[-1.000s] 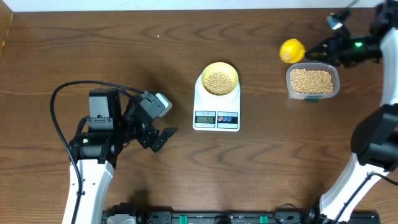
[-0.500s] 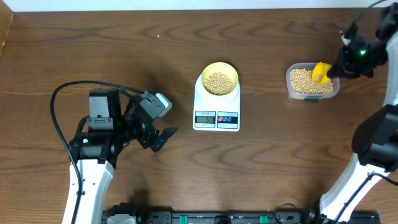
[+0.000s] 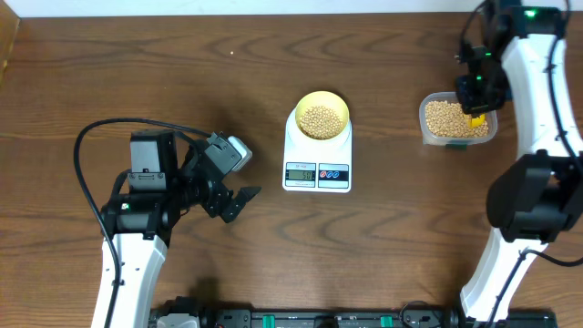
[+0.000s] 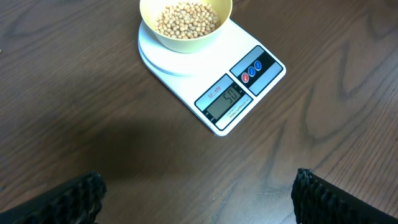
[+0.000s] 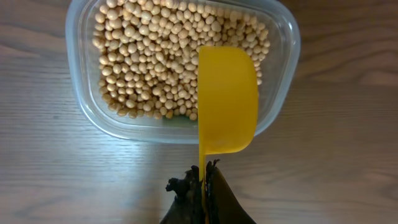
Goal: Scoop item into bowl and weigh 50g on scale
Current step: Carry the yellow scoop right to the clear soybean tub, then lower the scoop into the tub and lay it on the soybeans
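Note:
The pale yellow bowl (image 3: 322, 117) holds tan beans (image 4: 186, 18) and stands on the white scale (image 3: 317, 169); in the left wrist view the display (image 4: 224, 99) reads 50. My right gripper (image 5: 204, 180) is shut on the handle of a bright yellow scoop (image 5: 227, 99), held on its side over the near rim of a clear tub (image 3: 457, 119) of beans (image 5: 155, 56) at the right. My left gripper (image 3: 239, 202) is open and empty, well above the table left of the scale.
The bowl also shows in the left wrist view (image 4: 185, 28). The right arm (image 3: 537, 82) reaches along the table's right edge. A black cable (image 3: 86, 146) loops by the left arm. A white wall runs along the table's far edge.
My right gripper has swung the scoop from the tub's far left corner to its right side and turned the scoop on edge. The left arm has not moved.

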`<move>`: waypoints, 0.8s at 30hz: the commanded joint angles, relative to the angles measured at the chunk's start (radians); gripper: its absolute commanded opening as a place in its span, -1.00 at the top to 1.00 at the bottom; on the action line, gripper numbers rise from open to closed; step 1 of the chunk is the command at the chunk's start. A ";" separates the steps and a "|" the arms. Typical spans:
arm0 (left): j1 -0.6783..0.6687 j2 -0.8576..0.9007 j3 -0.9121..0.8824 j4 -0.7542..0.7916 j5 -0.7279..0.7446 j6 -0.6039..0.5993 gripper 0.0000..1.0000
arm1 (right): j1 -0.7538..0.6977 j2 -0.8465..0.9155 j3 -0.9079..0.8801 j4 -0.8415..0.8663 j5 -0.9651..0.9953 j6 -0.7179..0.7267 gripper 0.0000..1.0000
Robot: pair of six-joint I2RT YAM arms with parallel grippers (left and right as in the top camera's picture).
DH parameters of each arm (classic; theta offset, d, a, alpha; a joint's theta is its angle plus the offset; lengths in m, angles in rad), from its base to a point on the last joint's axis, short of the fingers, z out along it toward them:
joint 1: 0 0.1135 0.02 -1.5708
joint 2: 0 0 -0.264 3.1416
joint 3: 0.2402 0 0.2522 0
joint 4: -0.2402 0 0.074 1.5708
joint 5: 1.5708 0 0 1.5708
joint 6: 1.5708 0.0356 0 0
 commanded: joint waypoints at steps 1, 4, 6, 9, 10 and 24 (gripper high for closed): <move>0.004 0.005 -0.003 -0.003 -0.003 0.006 -0.95 | 0.055 -0.026 0.019 0.001 0.141 0.014 0.97; 0.004 0.005 -0.003 -0.003 -0.003 0.006 -0.95 | 0.082 -0.026 0.019 0.000 0.143 0.018 0.97; 0.004 0.005 -0.003 -0.003 -0.003 0.006 -0.95 | 0.094 -0.026 0.019 -0.004 0.143 0.030 0.97; 0.004 0.005 -0.003 -0.003 -0.003 0.006 -0.95 | 0.099 -0.026 0.019 -0.014 0.138 0.110 0.98; 0.004 0.005 -0.003 -0.003 -0.003 0.006 -0.95 | 0.098 -0.026 0.019 -0.019 0.134 0.156 0.98; 0.005 0.005 -0.003 -0.003 -0.003 0.006 -0.95 | -0.142 -0.026 0.013 -0.054 -0.599 0.130 0.98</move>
